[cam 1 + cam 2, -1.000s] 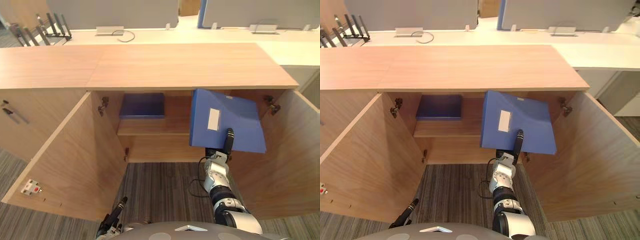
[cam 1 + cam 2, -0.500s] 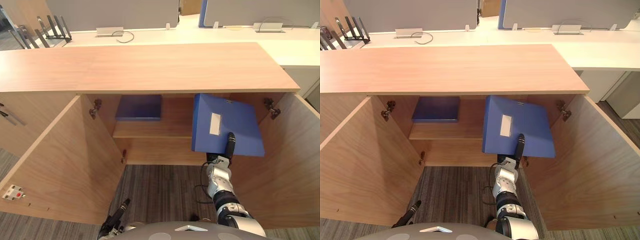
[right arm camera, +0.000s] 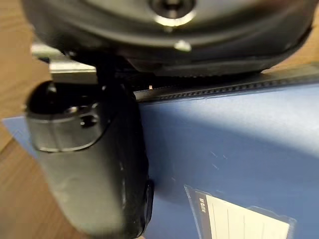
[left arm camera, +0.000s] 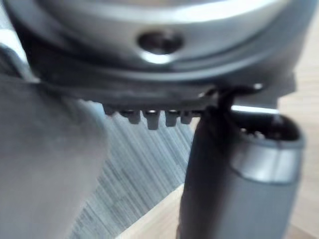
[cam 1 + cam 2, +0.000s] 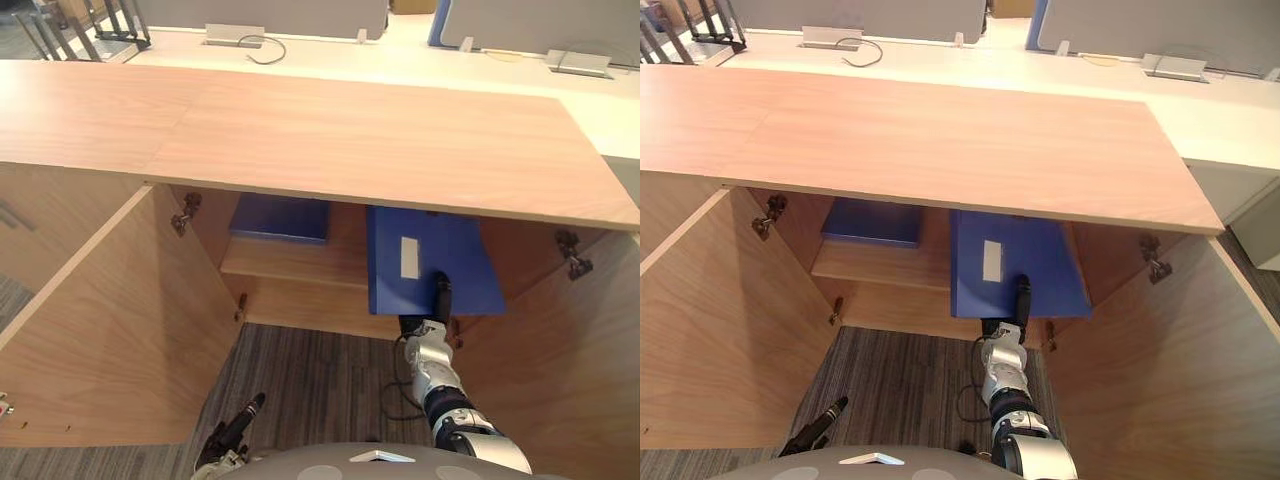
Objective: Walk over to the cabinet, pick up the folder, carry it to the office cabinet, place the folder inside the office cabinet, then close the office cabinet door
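The folder (image 5: 425, 250) had gone deeper into the cabinet (image 5: 380, 140) than a second before, its far end now hidden under the top; the right hand (image 5: 441, 293) pinched its near edge, thumb on top. Release looked close; the doors (image 5: 110, 330) stood open

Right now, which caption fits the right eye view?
Right hand holds a blue folder partway inside the open office cabinet.

No legible txt; folder (image 3: 239, 144) label (image 3: 234, 219) print too blurry (lined card).
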Available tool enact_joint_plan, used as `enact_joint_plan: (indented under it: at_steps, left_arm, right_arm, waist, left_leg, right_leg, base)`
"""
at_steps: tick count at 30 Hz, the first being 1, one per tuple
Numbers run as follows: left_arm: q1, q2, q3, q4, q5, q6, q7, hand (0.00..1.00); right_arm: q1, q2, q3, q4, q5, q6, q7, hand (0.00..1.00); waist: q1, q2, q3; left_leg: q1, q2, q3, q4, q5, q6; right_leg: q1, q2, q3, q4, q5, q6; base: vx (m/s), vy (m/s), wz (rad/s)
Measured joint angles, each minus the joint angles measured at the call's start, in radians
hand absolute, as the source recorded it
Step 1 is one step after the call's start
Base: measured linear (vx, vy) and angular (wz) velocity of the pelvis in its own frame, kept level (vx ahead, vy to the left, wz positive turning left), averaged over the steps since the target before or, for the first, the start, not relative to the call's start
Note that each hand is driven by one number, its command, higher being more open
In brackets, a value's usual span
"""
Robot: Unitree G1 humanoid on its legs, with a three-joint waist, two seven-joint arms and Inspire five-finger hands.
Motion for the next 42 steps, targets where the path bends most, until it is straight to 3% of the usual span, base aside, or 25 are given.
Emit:
enact_joint_plan:
  at_steps: [1, 2, 3, 4, 6, 9, 10, 11, 12, 13, 14, 19, 21, 31, 33, 35, 36, 38, 39, 41, 42]
  left_arm:
    - [0.003, -0.003, 0.001, -0.012, 0.0, 0.001, 0.0, 1.0]
    - [0.003, -0.003, 0.001, -0.012, 0.0, 0.001, 0.0, 1.0]
    - [0.015, -0.006, 0.004, -0.021, 0.0, 0.0, -0.001, 1.0]
    - [0.019, -0.007, 0.011, -0.023, 0.0, 0.001, -0.004, 1.0]
    - [0.021, -0.006, 0.019, -0.026, 0.004, 0.001, -0.011, 1.0]
    - [0.041, -0.009, 0.045, -0.027, 0.005, 0.003, -0.014, 1.0]
    - [0.055, -0.013, 0.058, -0.027, 0.005, 0.004, -0.015, 1.0]
    - [0.073, -0.028, 0.07, -0.027, 0.005, 0.004, -0.014, 1.0]
    - [0.08, -0.041, 0.073, -0.021, 0.005, 0.003, -0.016, 1.0]
    - [0.08, -0.027, 0.093, -0.012, 0.005, 0.0, -0.017, 1.0]
    - [0.074, -0.018, 0.099, -0.012, 0.005, -0.003, -0.017, 1.0]
    - [0.072, -0.019, 0.107, 0.004, 0.052, -0.002, -0.017, 1.0]
    - [0.06, -0.016, 0.102, 0.01, 0.082, -0.006, -0.022, 1.0]
    - [0.055, 0.018, 0.054, 0.02, 0.083, -0.018, -0.036, 1.0]
    - [0.055, 0.019, 0.056, 0.017, 0.083, -0.018, -0.036, 1.0]
    - [0.047, 0.014, 0.055, 0.004, 0.083, -0.019, -0.036, 1.0]
    - [0.039, 0.007, 0.053, -0.005, 0.083, -0.019, -0.034, 1.0]
    - [0.017, 0.006, 0.036, -0.015, 0.079, -0.019, -0.019, 1.0]
    - [0.012, 0.005, 0.035, -0.015, 0.077, -0.019, -0.016, 1.0]
    - [-0.01, 0.009, 0.016, -0.045, 0.066, -0.021, -0.007, 1.0]
    - [-0.013, 0.009, 0.017, -0.053, 0.059, -0.021, -0.005, 1.0]
  right_arm:
    - [0.0, -0.002, 0.022, 0.002, 0.0, 0.002, -0.001, 0.0]
    - [0.0, -0.002, 0.022, 0.002, 0.0, 0.002, -0.001, 0.0]
    - [-0.001, -0.002, 0.05, 0.001, -0.003, 0.002, 0.0, 0.0]
    - [-0.003, -0.002, 0.051, -0.001, -0.003, 0.0, 0.0, 0.0]
    - [-0.006, -0.001, 0.05, -0.006, -0.004, -0.002, 0.0, 0.0]
    - [-0.012, 0.0, 0.054, -0.006, -0.004, 0.007, 0.001, 0.0]
    - [-0.012, 0.0, 0.054, -0.006, -0.006, 0.008, 0.001, 0.0]
    - [-0.008, -0.005, 0.053, -0.006, -0.023, 0.009, 0.002, 0.0]
    - [-0.006, -0.007, 0.05, -0.004, -0.036, 0.012, 0.003, 0.0]
    - [0.005, -0.008, 0.06, 0.006, -0.044, 0.03, 0.002, 0.0]
    - [0.004, -0.009, 0.068, 0.007, -0.057, 0.06, 0.003, 0.0]
    - [0.015, -0.009, 0.112, 0.014, -0.125, 0.136, 0.029, 0.0]
    - [0.016, -0.009, 0.107, 0.027, -0.124, 0.135, 0.044, 0.0]
    - [0.069, -0.012, 0.117, 0.045, -0.131, 0.083, 0.045, 0.0]
    - [0.071, -0.012, 0.128, 0.016, -0.141, 0.076, 0.036, 0.0]
    - [0.074, -0.012, 0.136, -0.076, -0.157, 0.062, 0.032, 0.0]
    - [0.073, -0.014, 0.147, -0.168, -0.158, 0.046, 0.032, 0.0]
    - [0.033, -0.018, 0.157, -0.33, -0.159, 0.013, 0.032, 0.0]
    - [0.024, -0.018, 0.157, -0.343, -0.16, 0.008, 0.032, 0.0]
    - [-0.045, -0.028, 0.158, -0.406, -0.177, -0.029, 0.023, 0.0]
    - [-0.058, -0.03, 0.156, -0.42, -0.184, -0.033, 0.015, 0.0]
  waist:
    - [0.004, 0.005, 0.003]
    - [0.004, 0.005, 0.003]
    - [0.014, 0.02, 0.012]
    - [0.019, 0.022, 0.011]
    - [0.021, 0.019, 0.012]
    - [0.029, 0.012, 0.029]
    - [0.033, 0.011, 0.044]
    - [0.033, 0.028, 0.047]
    - [0.036, 0.036, 0.049]
    - [0.044, 0.013, 0.054]
    - [0.04, -0.02, 0.046]
    - [0.043, -0.01, 0.039]
    - [0.037, -0.007, 0.027]
    - [0.036, -0.022, 0.02]
    - [0.035, -0.022, 0.026]
    - [0.03, -0.009, 0.056]
    - [0.021, 0.01, 0.089]
    - [0.007, 0.031, 0.135]
    - [0.007, 0.032, 0.142]
    - [0.009, 0.033, 0.174]
    - [0.01, 0.033, 0.183]
  left_leg:
    - [-0.067, 0.019, 0.01, 0.211, -0.011, 0.007]
    - [-0.067, 0.019, 0.01, 0.211, -0.011, 0.007]
    - [-0.16, 0.068, 0.025, 0.493, 0.036, 0.05]
    - [-0.197, 0.085, 0.033, 0.575, 0.003, 0.056]
    - [-0.234, 0.084, 0.044, 0.562, -0.037, 0.067]
    - [-0.288, 0.061, 0.06, 0.41, -0.058, 0.067]
    - [-0.287, 0.036, 0.061, 0.324, -0.045, 0.061]
    - [-0.28, 0.024, 0.056, 0.194, 0.044, 0.058]
    - [-0.275, 0.018, 0.048, 0.183, 0.071, 0.028]
    - [-0.259, -0.019, 0.069, 0.169, 0.071, 0.038]
    - [-0.257, -0.049, 0.078, 0.149, 0.066, 0.048]
    - [-0.145, -0.114, 0.145, 0.001, 0.095, 0.085]
    - [-0.097, -0.133, 0.151, -0.112, 0.15, 0.086]
    - [-0.022, -0.143, 0.178, -0.347, 0.283, 0.075]
    - [-0.028, -0.143, 0.189, -0.339, 0.285, 0.076]
    - [-0.077, -0.123, 0.19, -0.245, 0.244, 0.078]
    - [-0.135, -0.104, 0.19, -0.137, 0.197, 0.082]
    - [-0.278, -0.07, 0.19, 0.056, 0.134, 0.091]
    - [-0.295, -0.066, 0.19, 0.073, 0.13, 0.091]
    - [-0.425, -0.043, 0.192, 0.186, 0.1, 0.085]
    - [-0.449, -0.04, 0.192, 0.203, 0.096, 0.09]
  right_leg:
    - [0.045, 0.011, 0.001, -0.019, -0.001, -0.002]
    - [0.045, 0.011, 0.001, -0.019, -0.001, -0.002]
    - [0.119, 0.034, 0.011, -0.039, -0.02, -0.012]
    - [0.14, 0.036, 0.016, -0.037, -0.041, -0.02]
    - [0.144, 0.027, 0.033, -0.035, -0.057, -0.016]
    - [0.154, -0.013, 0.078, -0.021, -0.075, 0.01]
    - [0.162, -0.042, 0.094, 0.004, -0.091, 0.038]
    - [0.168, -0.055, 0.108, 0.03, -0.105, 0.08]
    - [0.168, -0.059, 0.121, 0.043, -0.116, 0.101]
    - [0.17, -0.088, 0.147, 0.038, -0.121, 0.109]
    - [0.161, -0.104, 0.174, 0.018, -0.112, 0.097]
    - [0.185, -0.166, 0.201, -0.024, -0.024, 0.109]
    - [0.183, -0.173, 0.2, -0.05, 0.014, 0.111]
    - [0.132, -0.161, 0.228, -0.065, 0.034, 0.113]
    - [0.12, -0.164, 0.241, -0.06, 0.037, 0.113]
    - [0.093, -0.165, 0.251, -0.025, 0.033, 0.11]
    - [0.059, -0.161, 0.251, 0.026, 0.014, 0.101]
    - [-0.07, -0.167, 0.269, 0.181, -0.075, 0.113]
    - [-0.088, -0.167, 0.276, 0.2, -0.086, 0.117]
    - [-0.252, -0.169, 0.322, 0.367, -0.161, 0.131]
    - [-0.287, -0.169, 0.332, 0.4, -0.175, 0.13]
  base:
    - [0.1, -0.019, 0.08]
    - [0.12, 0.012, -0.21]
    - [0.15, 0.059, -0.22]
    - [0.13, 0.064, -0.23]
    - [0.09, 0.1, -0.2]
    - [0.19, 0.206, -0.4]
    - [0.22, 0.283, -0.39]
    - [0.28, 0.382, -0.37]
    - [0.23, 0.315, -0.2]
    - [0.29, 0.324, 0.01]
    - [0.19, 0.18, 0.07]
    - [0.18, 0.161, -0.18]
    - [0.09, 0.037, -0.13]
    - [-0.04, -0.029, -0.11]
    - [-0.12, 0.01, -0.2]
    - [-0.17, 0.018, -0.12]
    - [-0.19, 0.029, -0.12]
    - [-0.32, 0.043, -0.15]
    - [-0.4, 0.051, -0.17]
    - [-0.29, 0.034, -0.14]
    - [-0.32, -0.004, -0.15]
